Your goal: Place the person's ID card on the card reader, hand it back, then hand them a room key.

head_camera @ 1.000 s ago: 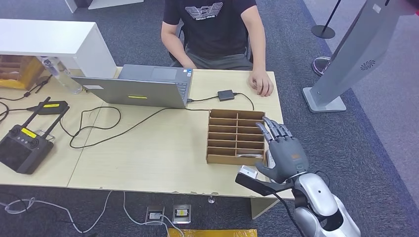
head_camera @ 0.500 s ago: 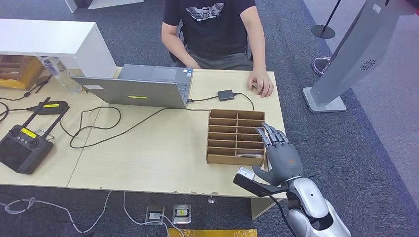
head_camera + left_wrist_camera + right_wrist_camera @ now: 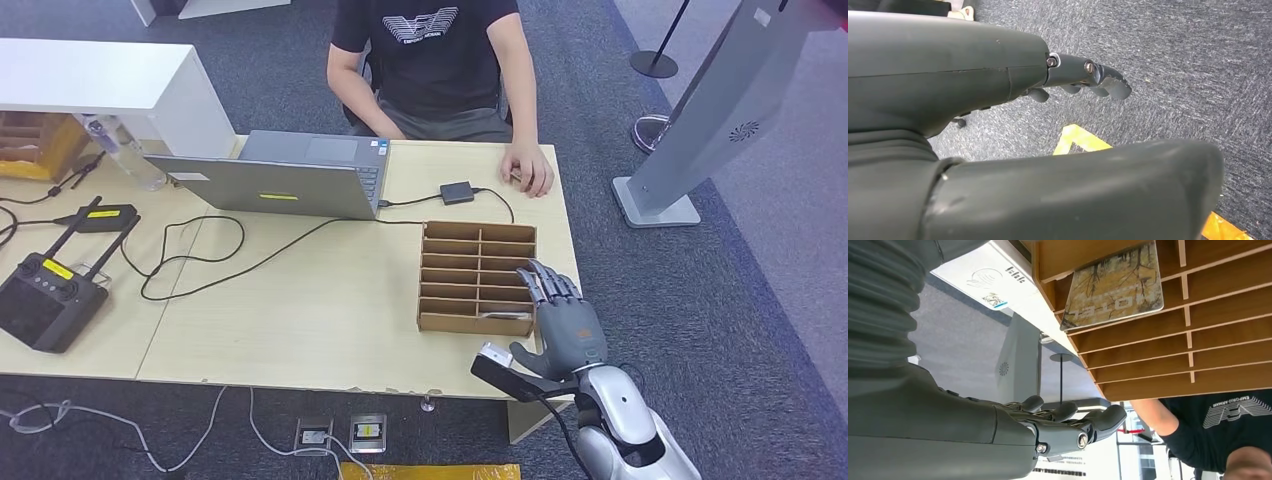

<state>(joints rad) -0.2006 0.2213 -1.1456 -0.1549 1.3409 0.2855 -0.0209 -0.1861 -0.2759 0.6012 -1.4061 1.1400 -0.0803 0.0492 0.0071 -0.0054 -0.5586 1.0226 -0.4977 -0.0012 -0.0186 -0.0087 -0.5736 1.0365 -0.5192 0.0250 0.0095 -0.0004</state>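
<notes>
The right hand [image 3: 562,325] hovered over the near right corner of the table [image 3: 330,330], fingers stretched out and slightly apart, holding nothing. Just to its left sat the wooden slotted box [image 3: 477,277], its fingertips reaching over the box's near right edge. Right beside the box lay a white device [image 3: 497,353], presumably the card reader, largely hidden by the hand.

The right wrist view showed what the head view barely hinted at: a room key card [image 3: 1115,284] printed with a tree pattern and the word HOTEL, lying in the box slot nearest the hand. The white device [image 3: 983,277] appeared there too, beside the box [image 3: 1148,330]. From the head view the card was only a pale sliver in that slot. An ID card could not be made out in any view.

The left hand [image 3: 998,125] hung over grey carpet [image 3: 1188,60] with a yellow floor marking [image 3: 1075,140]; its fingers lay extended, holding nothing.

Well beyond the right hand, a person [image 3: 435,60] in a black shirt sat at the far side, one hand [image 3: 530,168] resting on the tabletop. Far to the left stood a laptop [image 3: 280,175], a small black box [image 3: 457,192] on a cable, and a black remote controller [image 3: 45,295]. A grey kiosk stand [image 3: 710,110] rose from the carpet to the right.
</notes>
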